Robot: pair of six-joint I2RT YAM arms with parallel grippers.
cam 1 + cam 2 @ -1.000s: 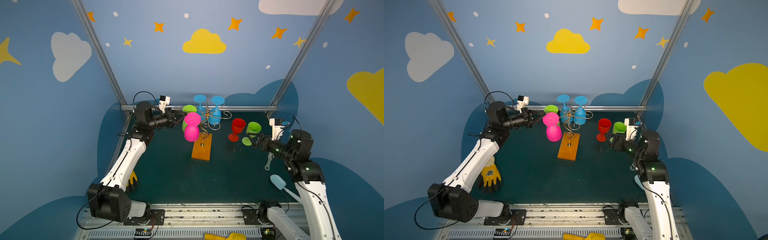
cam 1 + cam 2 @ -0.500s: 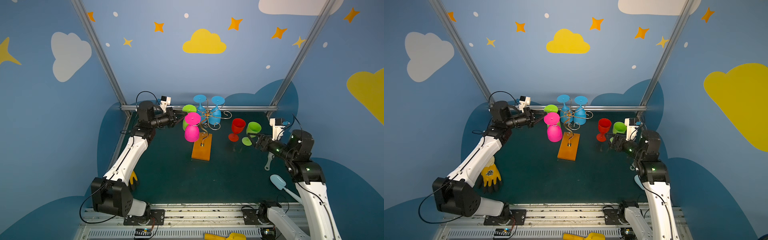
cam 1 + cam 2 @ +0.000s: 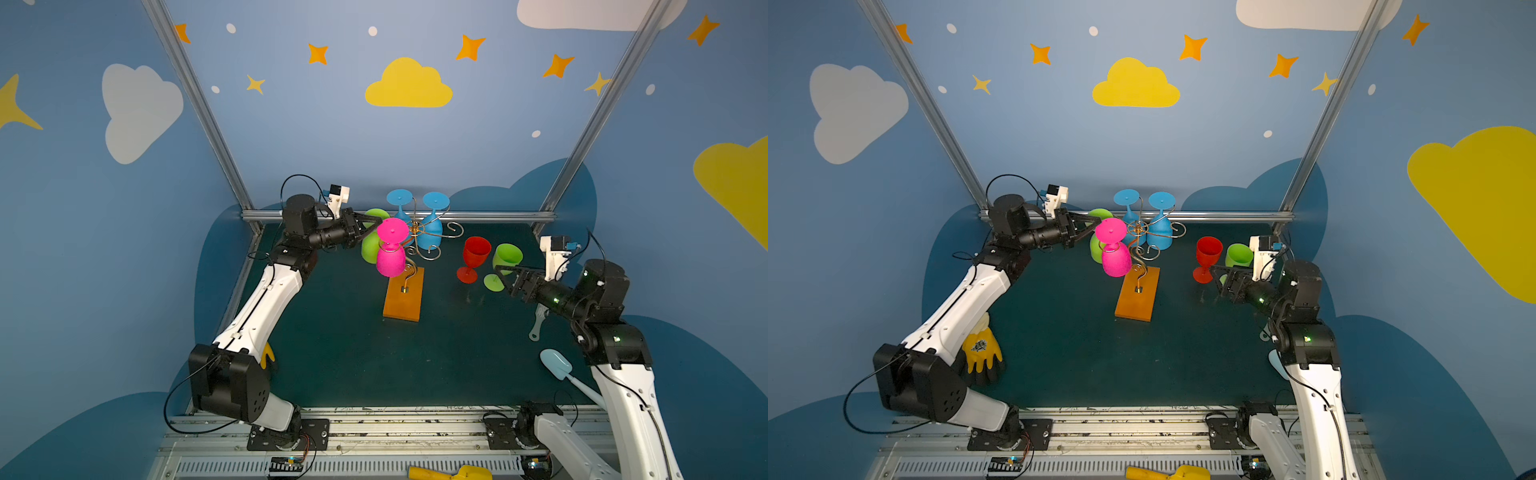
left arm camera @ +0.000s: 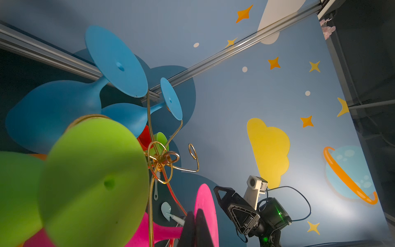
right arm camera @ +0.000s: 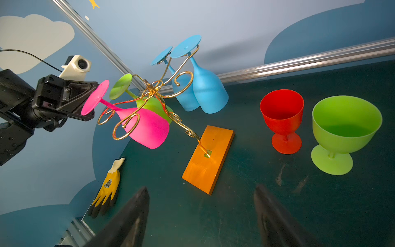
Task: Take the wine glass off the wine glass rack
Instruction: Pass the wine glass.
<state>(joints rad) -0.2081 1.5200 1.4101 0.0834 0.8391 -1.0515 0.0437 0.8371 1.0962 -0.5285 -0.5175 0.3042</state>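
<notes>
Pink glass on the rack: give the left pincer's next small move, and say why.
Probably ease the glass out of the rack, keeping the left pincer shut. It is shut, tips at the foot of the pink glass, seemingly gripping it, while the glass hangs upside down in a curl of the rack.
</notes>
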